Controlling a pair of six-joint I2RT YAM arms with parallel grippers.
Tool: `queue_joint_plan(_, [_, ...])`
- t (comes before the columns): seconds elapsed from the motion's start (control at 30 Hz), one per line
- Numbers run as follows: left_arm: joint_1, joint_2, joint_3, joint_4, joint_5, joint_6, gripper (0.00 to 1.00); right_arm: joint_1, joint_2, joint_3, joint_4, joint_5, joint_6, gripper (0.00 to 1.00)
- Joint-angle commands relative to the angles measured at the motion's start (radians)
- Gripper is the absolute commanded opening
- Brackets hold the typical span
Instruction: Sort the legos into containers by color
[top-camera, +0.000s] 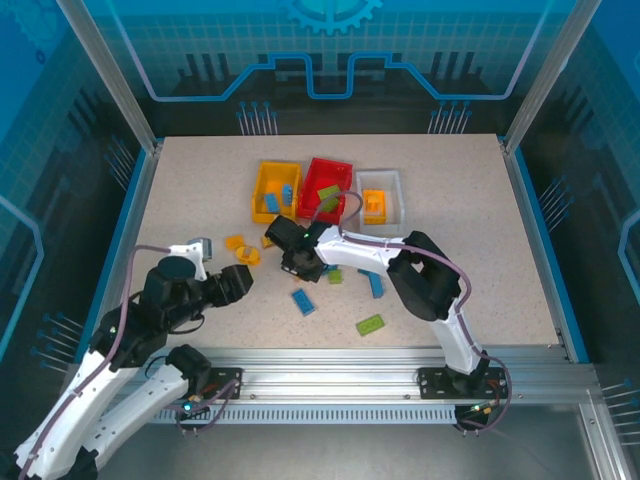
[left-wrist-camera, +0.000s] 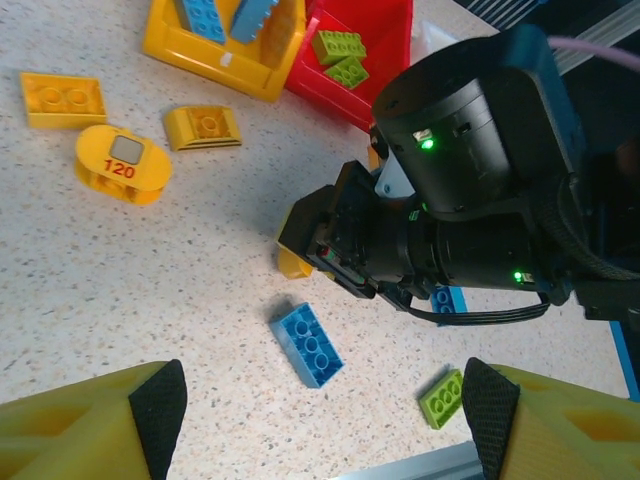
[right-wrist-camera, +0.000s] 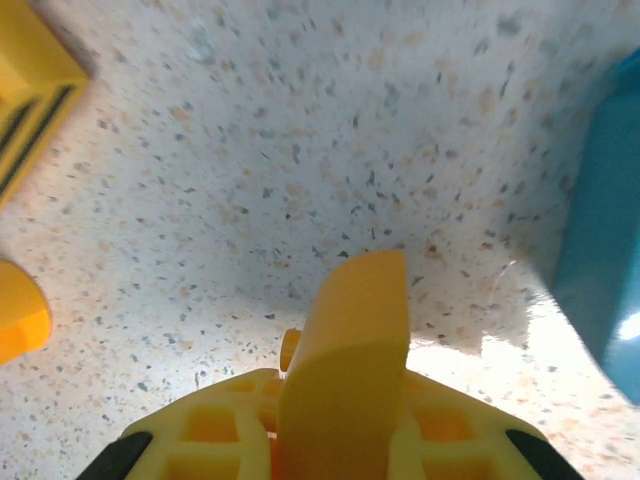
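My right gripper is low over the table in front of the bins, shut on a yellow-orange brick that stands up between its fingers just above the surface. My left gripper hangs open high over bare table, left of a loose blue brick, with a green brick farther to the right. The yellow-orange bin holds blue bricks. Inside the red bin lie green bricks. A yellow-orange brick sits in the white bin.
Loose yellow-orange pieces lie left of the right gripper, in front of the yellow-orange bin. Another blue brick and a green one lie under the right forearm. A tall blue brick stands close on the right gripper's right side.
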Motion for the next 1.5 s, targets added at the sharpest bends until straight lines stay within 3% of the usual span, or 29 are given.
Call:
queue_joint_plan(0.0, [0.002, 0.069, 0.014, 0.107, 0.095, 0.001, 0.77, -0.014, -0.178, -0.013, -0.078, 0.159, -0.111, 0.12])
queue_joint_plan(0.17, [-0.016, 0.221, 0.047, 0.262, 0.184, -0.042, 0.77, -0.154, -0.378, -0.174, -0.04, 0.205, -0.352, 0.13])
queue_joint_plan(0.3, [-0.101, 0.366, 0.093, 0.372, 0.154, -0.05, 0.77, -0.304, -0.403, -0.178, -0.09, 0.22, -0.579, 0.14])
queue_joint_plan(0.47, [-0.199, 0.533, 0.154, 0.459, 0.124, -0.05, 0.76, -0.466, -0.278, -0.06, -0.117, 0.158, -0.787, 0.15])
queue_joint_plan(0.6, [-0.241, 0.611, 0.184, 0.489, 0.103, -0.045, 0.76, -0.536, -0.108, 0.115, -0.174, 0.19, -0.876, 0.14])
queue_joint_plan(0.9, [-0.263, 0.668, 0.183, 0.521, 0.102, -0.051, 0.76, -0.572, 0.19, 0.497, -0.366, 0.311, -0.933, 0.18])
queue_joint_plan(1.03, [-0.264, 0.667, 0.183, 0.523, 0.104, -0.05, 0.76, -0.571, 0.251, 0.576, -0.418, 0.349, -0.918, 0.2])
queue_joint_plan(1.1, [-0.263, 0.666, 0.187, 0.515, 0.101, -0.047, 0.76, -0.567, 0.26, 0.587, -0.426, 0.362, -0.908, 0.26])
queue_joint_plan(1.27, [-0.263, 0.642, 0.186, 0.489, 0.092, -0.039, 0.76, -0.546, 0.247, 0.597, -0.43, 0.402, -0.903, 0.51])
queue_joint_plan(1.47, [-0.264, 0.618, 0.178, 0.445, 0.067, -0.019, 0.76, -0.491, 0.148, 0.6, -0.407, 0.424, -0.922, 0.57])
